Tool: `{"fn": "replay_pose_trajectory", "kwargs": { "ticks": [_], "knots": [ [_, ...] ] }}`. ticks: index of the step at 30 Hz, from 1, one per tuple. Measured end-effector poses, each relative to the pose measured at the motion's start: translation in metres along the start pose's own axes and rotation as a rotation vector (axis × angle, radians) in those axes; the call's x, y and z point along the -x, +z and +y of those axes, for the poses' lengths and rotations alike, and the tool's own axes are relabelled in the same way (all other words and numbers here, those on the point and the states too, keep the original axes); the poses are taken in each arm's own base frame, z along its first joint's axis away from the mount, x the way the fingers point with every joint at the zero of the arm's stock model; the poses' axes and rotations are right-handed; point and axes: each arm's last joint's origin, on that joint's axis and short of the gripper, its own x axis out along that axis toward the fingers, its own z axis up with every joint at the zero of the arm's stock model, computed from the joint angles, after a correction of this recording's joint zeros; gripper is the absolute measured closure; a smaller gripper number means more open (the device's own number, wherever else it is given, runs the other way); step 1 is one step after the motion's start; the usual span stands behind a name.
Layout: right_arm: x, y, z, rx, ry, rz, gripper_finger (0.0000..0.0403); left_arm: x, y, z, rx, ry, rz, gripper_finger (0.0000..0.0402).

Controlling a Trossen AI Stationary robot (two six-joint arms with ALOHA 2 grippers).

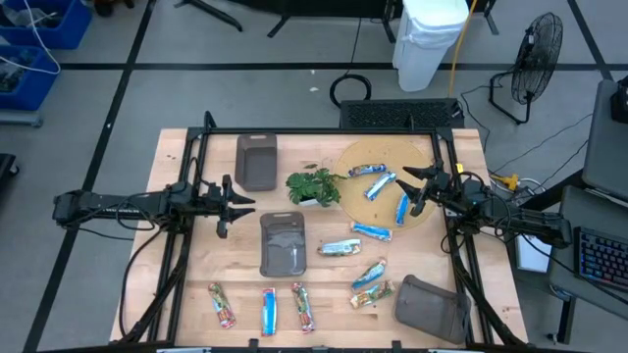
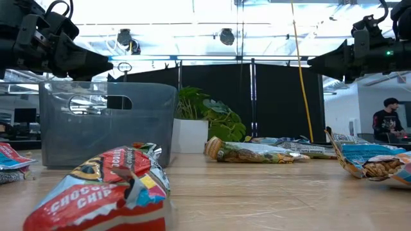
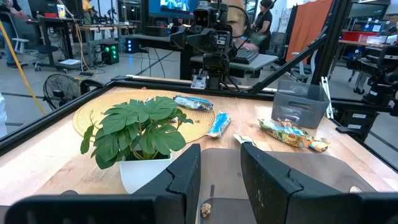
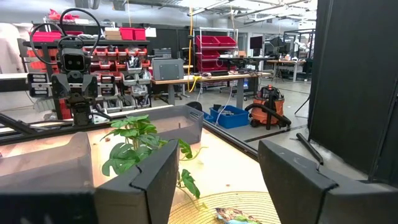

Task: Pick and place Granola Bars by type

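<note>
Small shiny wrapped granola bars lie flat, scattered, none held. Three blue-silver bars lie on the round woven mat: two near its centre, one at its rim. Off the mat: a blue one, a green-tan one, then two more. Along the front edge, a row: red-multicolour, blue-silver, red-multicolour.

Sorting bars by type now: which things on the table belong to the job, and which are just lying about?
Job:
granola bars
grey trays
left gripper, empty
right gripper, open and empty

Lying about:
potted plant
round woven mat
</note>
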Motion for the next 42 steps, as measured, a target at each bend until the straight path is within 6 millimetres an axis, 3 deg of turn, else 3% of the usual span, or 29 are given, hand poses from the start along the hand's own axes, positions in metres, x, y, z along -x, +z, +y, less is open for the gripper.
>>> {"fn": "replay_pose_trajectory", "kwargs": {
  "ticks": [5,12,18,24,28,38,42],
  "knots": [
    [0.0,0.0,0.0,0.212,-0.002,0.0,0.0193,0.0,0.0,0.0,0.0,0.0,0.0,0.0284],
    [0.0,0.001,0.0,0.299,-0.003,-0.01,0.0193,0.0,0.0,0.0,0.0,-0.001,0.0,0.0284],
    [0.0,0.007,0.0,0.625,-0.026,-0.07,0.0193,0.0,0.002,0.0,-0.007,-0.001,-0.022,0.0284],
    [0.0,0.007,0.0,0.656,-0.024,-0.071,0.0193,0.0,0.003,0.0,0.0,-0.002,-0.027,0.0284],
    [0.0,0.007,0.0,0.571,-0.019,-0.072,0.0193,0.0,0.002,0.0,0.002,-0.002,-0.024,0.0284],
    [0.001,0.011,0.0,-0.039,0.0,-0.113,0.0193,0.0,0.001,0.0,0.031,-0.002,-0.013,0.0284],
    [0.001,0.011,0.0,-0.169,0.008,-0.112,0.0193,0.0,0.0,0.0,0.028,0.0,-0.003,0.0284]
  ]
}}
